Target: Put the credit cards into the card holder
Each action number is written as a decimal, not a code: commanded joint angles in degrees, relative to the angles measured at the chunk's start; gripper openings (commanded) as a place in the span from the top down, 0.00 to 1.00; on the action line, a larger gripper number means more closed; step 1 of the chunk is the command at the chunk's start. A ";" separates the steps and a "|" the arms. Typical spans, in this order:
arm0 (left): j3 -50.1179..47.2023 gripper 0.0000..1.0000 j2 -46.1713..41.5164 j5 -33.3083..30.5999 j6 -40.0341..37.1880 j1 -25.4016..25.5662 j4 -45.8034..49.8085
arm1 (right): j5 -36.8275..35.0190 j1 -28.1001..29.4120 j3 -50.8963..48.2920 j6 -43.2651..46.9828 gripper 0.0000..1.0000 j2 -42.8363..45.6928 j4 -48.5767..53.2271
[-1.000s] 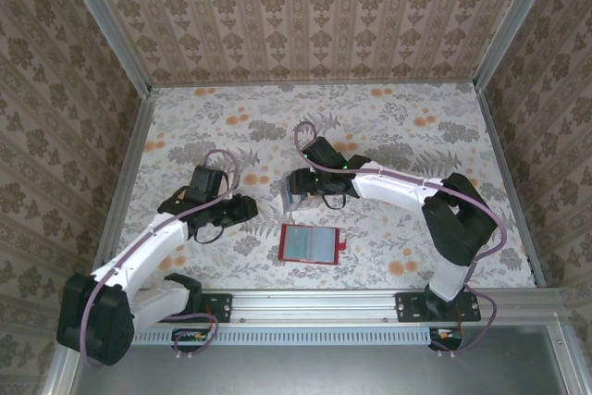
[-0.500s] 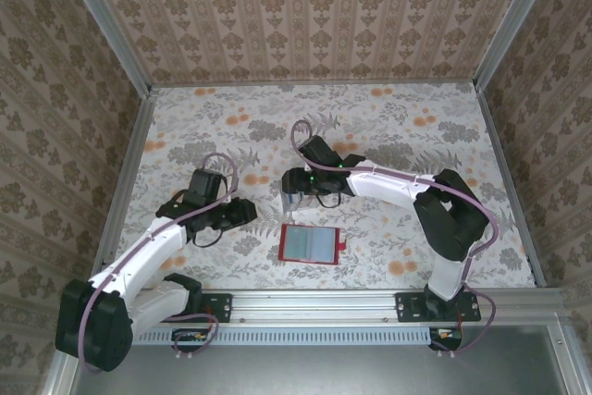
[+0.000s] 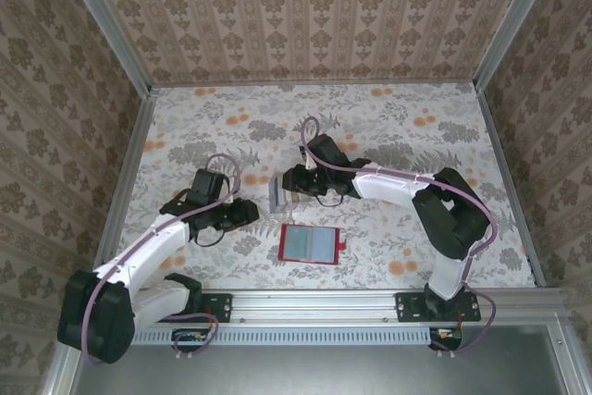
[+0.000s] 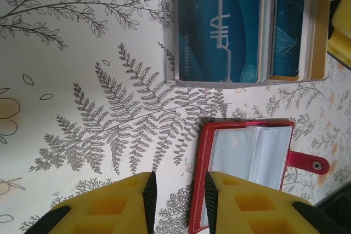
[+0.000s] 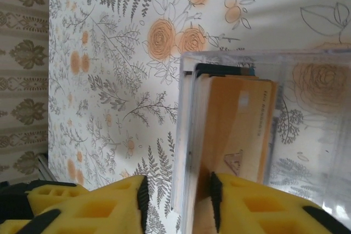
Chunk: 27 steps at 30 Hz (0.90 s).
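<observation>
Red folding wallet lies open at tabletop 6 o'clock. Right fingers straddle the stacked plastic cards in their clear case; grip unclear. Left fingers parted, empty. Risk: several cards lifting together.

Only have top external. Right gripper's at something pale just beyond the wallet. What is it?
Observer: A clear case holding a stack of cards; a tan card faces the right wrist camera.
Operator: Closed on them?
Observer: No. The right gripper is open, its fingers straddling the case wall and the nearest cards, with a gap at one finger.
Operator: Wallet loaded yet?
Observer: In the left wrist view the wallet lies open and its clear pockets look empty.
</observation>
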<state>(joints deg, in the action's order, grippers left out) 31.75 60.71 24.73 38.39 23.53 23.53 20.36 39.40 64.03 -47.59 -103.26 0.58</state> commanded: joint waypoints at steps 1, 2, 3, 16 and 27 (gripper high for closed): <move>-1.10 0.68 -1.73 1.02 1.54 -0.33 -1.21 | 1.57 0.24 -0.57 -0.72 0.70 0.96 -1.49; -1.57 0.68 -1.66 1.15 1.65 -0.35 -1.75 | 1.65 0.24 -0.66 -0.59 0.72 0.87 -1.50; -1.74 0.68 -1.50 1.20 1.64 -0.33 -2.17 | 1.61 0.24 -0.75 -0.48 0.75 0.70 -1.41; -0.99 0.68 -1.39 0.99 1.35 -0.24 -1.19 | 0.17 0.24 -0.17 1.25 1.00 2.79 1.04; -0.72 0.67 -0.62 4.81 0.91 0.18 -2.53 | -8.84 0.24 -1.60 5.48 1.00 8.96 12.20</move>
<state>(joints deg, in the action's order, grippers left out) 30.39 60.01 27.31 39.44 23.53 21.04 14.63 39.42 63.75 -44.05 -97.76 8.03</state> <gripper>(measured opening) 0.332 0.058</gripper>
